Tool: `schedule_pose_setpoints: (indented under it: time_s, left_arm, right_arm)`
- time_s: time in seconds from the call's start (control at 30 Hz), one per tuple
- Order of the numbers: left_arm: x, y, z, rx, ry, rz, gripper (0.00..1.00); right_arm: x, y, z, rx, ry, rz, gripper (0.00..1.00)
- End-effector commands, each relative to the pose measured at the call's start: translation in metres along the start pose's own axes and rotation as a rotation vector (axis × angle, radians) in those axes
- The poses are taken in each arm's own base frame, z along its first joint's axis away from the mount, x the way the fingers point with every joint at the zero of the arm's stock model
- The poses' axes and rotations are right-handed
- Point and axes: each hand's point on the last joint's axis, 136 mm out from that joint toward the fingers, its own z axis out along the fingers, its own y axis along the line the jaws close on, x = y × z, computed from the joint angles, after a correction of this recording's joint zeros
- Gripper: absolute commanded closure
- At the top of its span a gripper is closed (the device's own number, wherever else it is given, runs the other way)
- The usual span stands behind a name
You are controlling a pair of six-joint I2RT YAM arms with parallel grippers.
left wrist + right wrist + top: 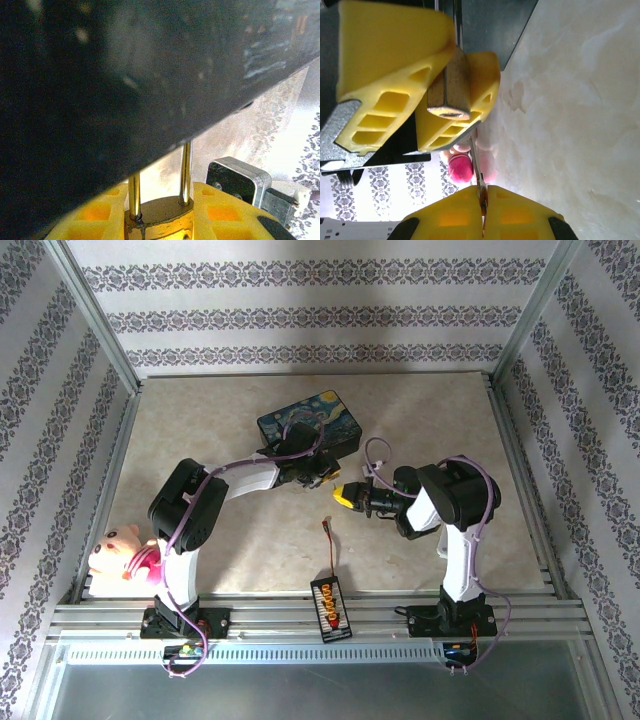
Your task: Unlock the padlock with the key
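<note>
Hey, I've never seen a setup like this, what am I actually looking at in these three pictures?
These are two robot arms bolted at the near edge of a table, each ending in a two-finger gripper with yellow pads.

The overhead picture looks down from above and behind. On the table lie a dark painted box, a black strip with orange connectors and a pink plush toy.

The other two pictures come from cameras on the wrists. The left wrist view shows the left gripper clamping a small brass padlock, whose silver shackle rises toward the box. The right wrist view shows the right gripper shut on the key, whose thin blade points at the padlock's underside.
</note>
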Motion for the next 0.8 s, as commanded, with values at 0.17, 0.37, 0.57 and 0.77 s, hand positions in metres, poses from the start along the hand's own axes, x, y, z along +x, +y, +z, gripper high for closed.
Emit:
schedule_pose_setpoints:
  time_s: [0.17,0.37,0.57,0.77]
  left_arm:
    - [0.022,0.032,0.006,-0.135,0.089,0.053,1.0]
    - [0.02,0.032,0.003,-0.14,0.077,0.09,1.0]
    - [0.019,0.032,0.001,-0.152,0.074,0.125,1.0]
    - [0.019,0.031,0.001,-0.153,0.073,0.124,1.0]
  right_arm:
    - [0.009,0.001,0.0,-0.028,0.076,-0.048,1.0]
    - [0.001,-0.002,0.002,-0.025,0.057,-0.049,1.0]
    - [-0.004,-0.002,0.004,-0.022,0.04,-0.049,1.0]
    - [-0.009,-0.003,0.003,-0.015,0.011,-0.057,1.0]
